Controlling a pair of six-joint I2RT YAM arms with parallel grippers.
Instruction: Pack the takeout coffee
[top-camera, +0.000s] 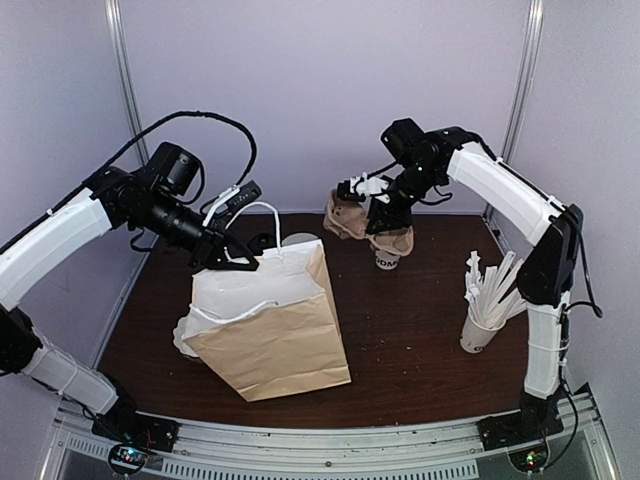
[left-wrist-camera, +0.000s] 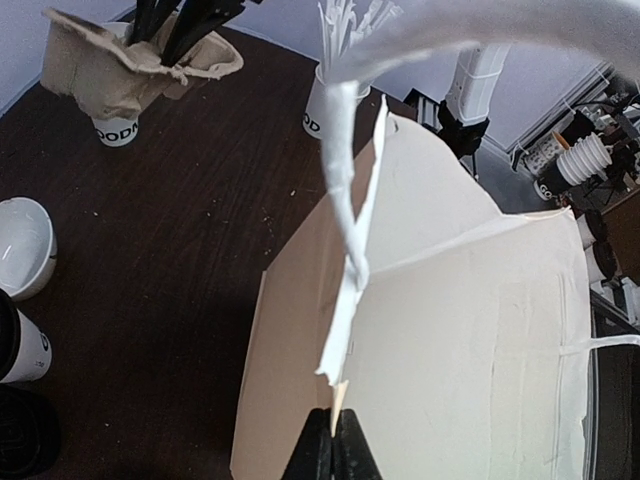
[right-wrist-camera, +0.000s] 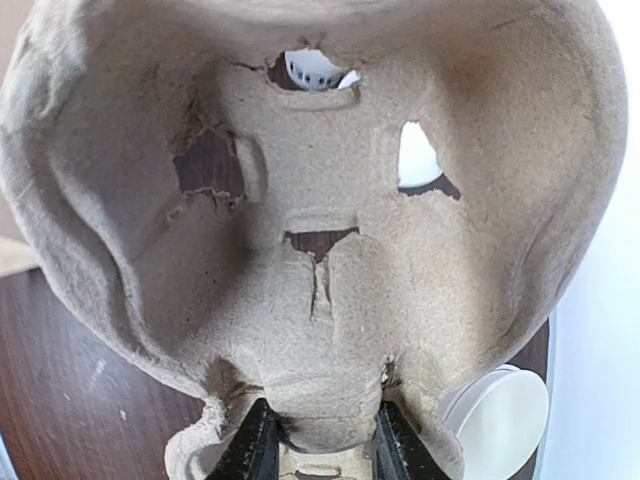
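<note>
The takeout coffee (top-camera: 387, 259) is a white cup with dark print near its base, at the back middle of the table. A brown pulp cup carrier (top-camera: 345, 215) is up in the air, and my right gripper (top-camera: 380, 220) is shut on that carrier. In the right wrist view the carrier (right-wrist-camera: 320, 150) fills the frame, the gripper (right-wrist-camera: 322, 440) pinching a fold of it. A white round part of a cup (right-wrist-camera: 495, 420) peeks out at lower right. My left gripper (top-camera: 232, 262) is shut on the rim of the brown paper bag (top-camera: 275, 330), which stands open.
A white cup full of paper-wrapped sticks (top-camera: 482, 325) stands at the right, close to the right arm's column. Behind the bag is an empty white cup (top-camera: 297, 240). The left wrist view shows it (left-wrist-camera: 22, 245) beside another cup (left-wrist-camera: 22, 345) and a dark stack (left-wrist-camera: 15, 430).
</note>
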